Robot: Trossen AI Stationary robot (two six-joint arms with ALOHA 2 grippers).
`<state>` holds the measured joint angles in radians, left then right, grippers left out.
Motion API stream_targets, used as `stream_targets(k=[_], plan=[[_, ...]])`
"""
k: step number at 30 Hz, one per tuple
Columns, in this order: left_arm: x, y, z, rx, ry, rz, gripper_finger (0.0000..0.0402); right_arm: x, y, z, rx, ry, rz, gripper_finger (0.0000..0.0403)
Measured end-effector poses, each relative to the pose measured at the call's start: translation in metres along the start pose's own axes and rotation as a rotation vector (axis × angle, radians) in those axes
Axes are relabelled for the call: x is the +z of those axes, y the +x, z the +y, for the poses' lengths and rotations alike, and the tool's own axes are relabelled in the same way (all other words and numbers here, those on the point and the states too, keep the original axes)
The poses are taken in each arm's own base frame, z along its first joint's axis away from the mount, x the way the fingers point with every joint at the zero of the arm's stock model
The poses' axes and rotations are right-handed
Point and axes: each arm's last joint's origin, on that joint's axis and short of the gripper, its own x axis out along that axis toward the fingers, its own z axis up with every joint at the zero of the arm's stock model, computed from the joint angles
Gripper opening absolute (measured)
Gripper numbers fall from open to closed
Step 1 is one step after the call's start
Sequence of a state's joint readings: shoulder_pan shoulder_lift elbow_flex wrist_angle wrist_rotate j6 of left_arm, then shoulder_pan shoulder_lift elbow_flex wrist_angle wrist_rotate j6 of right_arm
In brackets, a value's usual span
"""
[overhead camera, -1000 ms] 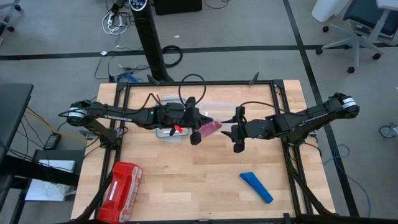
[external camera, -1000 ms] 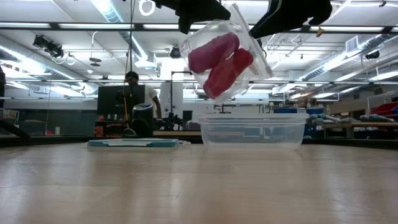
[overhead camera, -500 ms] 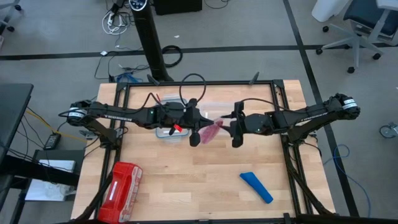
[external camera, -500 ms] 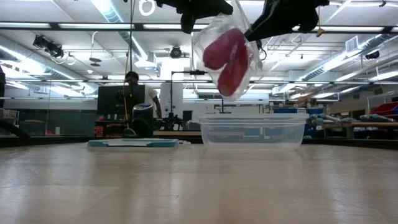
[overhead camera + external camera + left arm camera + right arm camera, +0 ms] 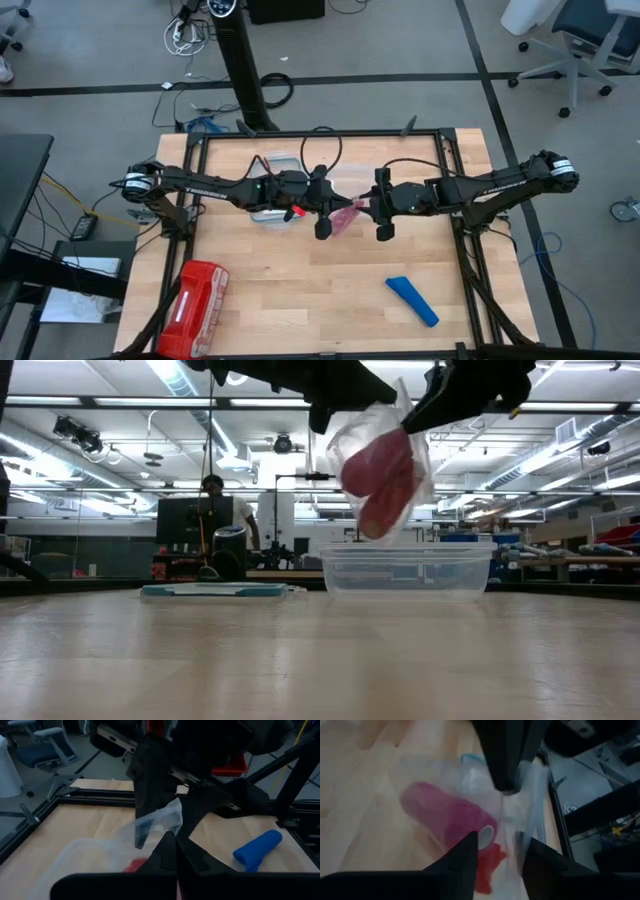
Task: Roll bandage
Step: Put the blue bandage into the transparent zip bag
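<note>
Bandage [image 5: 412, 300] lying untouched at near right of table, judged soft, light, springy; best pinched across middle. Left gripper [image 5: 323, 213] clamped on clear bag [image 5: 385, 470]; right gripper [image 5: 383, 212] part-open at bag's edge, hold unclear

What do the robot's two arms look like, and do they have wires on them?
Both are long, thin and black, built of jointed tube sections. The left arm carries pale lettering along its side and a small red spot near its wrist. The right arm has a white ring at its outer joint. Black cables loop above each wrist. Each arm ends in two dark, flat fingers.
</note>
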<state>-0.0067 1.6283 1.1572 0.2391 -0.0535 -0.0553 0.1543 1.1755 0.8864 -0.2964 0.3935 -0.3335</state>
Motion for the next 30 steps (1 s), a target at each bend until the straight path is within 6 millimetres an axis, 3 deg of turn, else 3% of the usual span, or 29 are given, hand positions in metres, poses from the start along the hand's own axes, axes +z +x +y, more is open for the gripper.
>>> stream_targets(k=[8, 13, 21, 26, 30], plan=[[0.001, 0.0, 0.0, -0.003, 0.024, -0.006, 0.0, -0.007, 0.0, 0.002, 0.022, -0.038, 0.071, 0.0007], [-0.006, 0.0, 0.0, -0.016, 0.048, 0.067, 0.0, -0.01, -0.002, 0.002, 0.048, -0.049, 0.11, 0.0004], [-0.02, 0.003, -0.003, -0.075, 0.056, 0.168, 0.0007, 0.003, -0.016, -0.003, 0.221, 0.047, 0.131, 0.0002], [-0.035, 0.014, -0.005, -0.08, 0.043, 0.222, 0.0029, 0.002, -0.021, -0.002, 0.304, 0.103, 0.178, 0.0001], [-0.042, 0.018, -0.005, -0.08, 0.005, 0.245, 0.0058, -0.003, -0.014, 0.003, 0.339, 0.123, 0.256, 0.0001]])
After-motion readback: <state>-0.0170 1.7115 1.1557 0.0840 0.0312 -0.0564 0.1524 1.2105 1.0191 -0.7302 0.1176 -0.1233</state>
